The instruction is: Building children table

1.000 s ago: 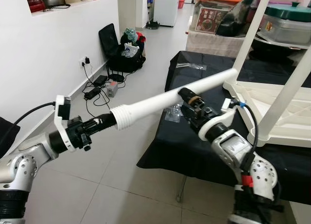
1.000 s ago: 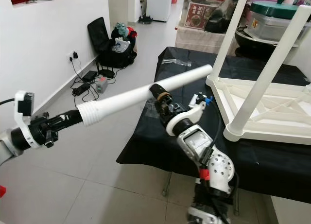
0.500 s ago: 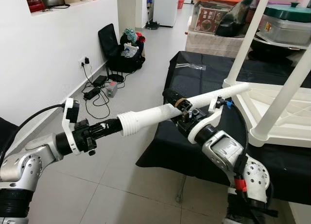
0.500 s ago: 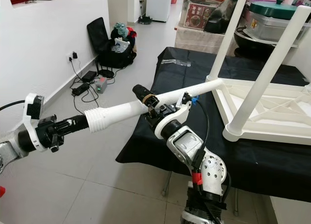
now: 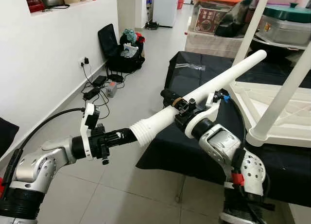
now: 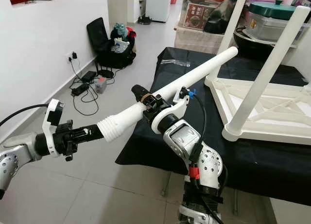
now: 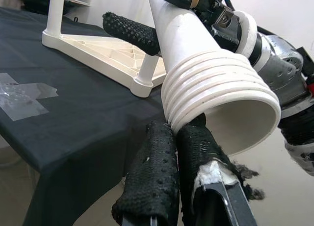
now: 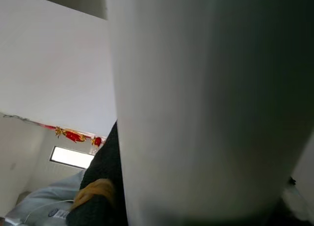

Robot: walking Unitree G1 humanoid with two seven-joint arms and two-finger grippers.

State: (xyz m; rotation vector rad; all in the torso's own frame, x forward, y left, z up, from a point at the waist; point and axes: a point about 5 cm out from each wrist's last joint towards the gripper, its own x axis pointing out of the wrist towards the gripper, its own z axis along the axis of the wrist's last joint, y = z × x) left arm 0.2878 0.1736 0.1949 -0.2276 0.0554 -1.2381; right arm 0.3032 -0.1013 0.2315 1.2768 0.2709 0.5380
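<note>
Two grippers share one load as I read it. My left gripper [image 5: 127,135] sits low and to my left, out over the floor, and its black mesh-covered fingers [image 7: 152,172] grip the rim of the ribbed collar of the long white plastic table leg [image 5: 214,83]. From the wrist view they pinch the tube's wall between them, one inside the open mouth and one outside.

My right gripper [image 5: 176,101] is further up the same tube, near the front edge of the black-clothed table [image 5: 194,151]. One of its fingers [image 7: 130,31] crosses the far side of the leg, the tube passes between the jaws, and they are closed round it, so this arm is holding it too.

From there the long axis is what matters. It rises from the open ribbed mouth at my left, up and away to my right, and the plain rounded tip hangs above the cloth, close to the near corner of the upturned white plastic tabletop [image 6: 272,107]. That tabletop rests on the cloth with two legs already standing up from it.

My judgement: the ribbed end faces away from the tabletop, toward me. If that collar is the end that seats in a corner socket, I would need to swing the leg end for end; the right arm is the nearer one for that.
</note>
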